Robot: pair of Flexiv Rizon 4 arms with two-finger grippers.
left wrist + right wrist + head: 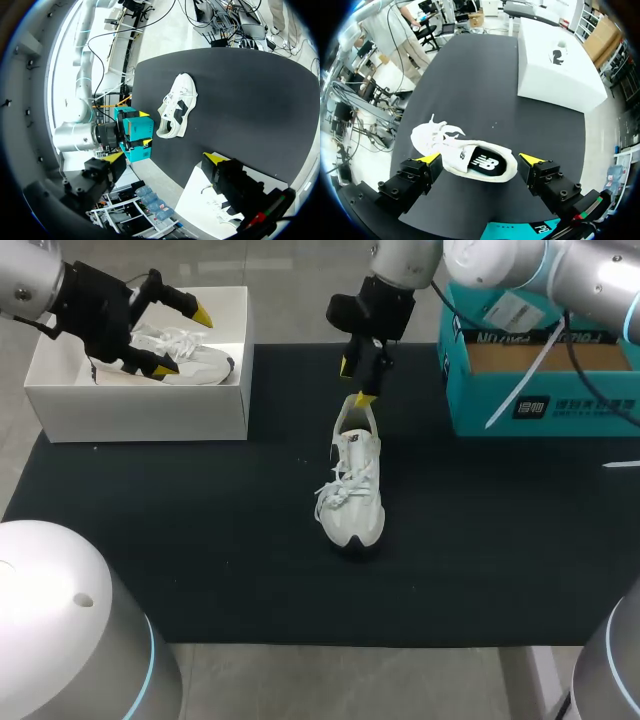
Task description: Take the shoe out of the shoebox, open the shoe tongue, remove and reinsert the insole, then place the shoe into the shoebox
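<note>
Hovering over the shoe [355,485], right gripper [355,382], fingers spread wide; left gripper [184,341] likewise above white shoebox [140,410].

A table [180,540] with a flat, matte black top is being viewed from above, its surface being spread across nearly the whole width of the scene. It is being lit evenly from overhead, with only short, soft shadows being cast on it. Pale grey tiled floor [340,680] is being shown past its near and far edges.
</note>
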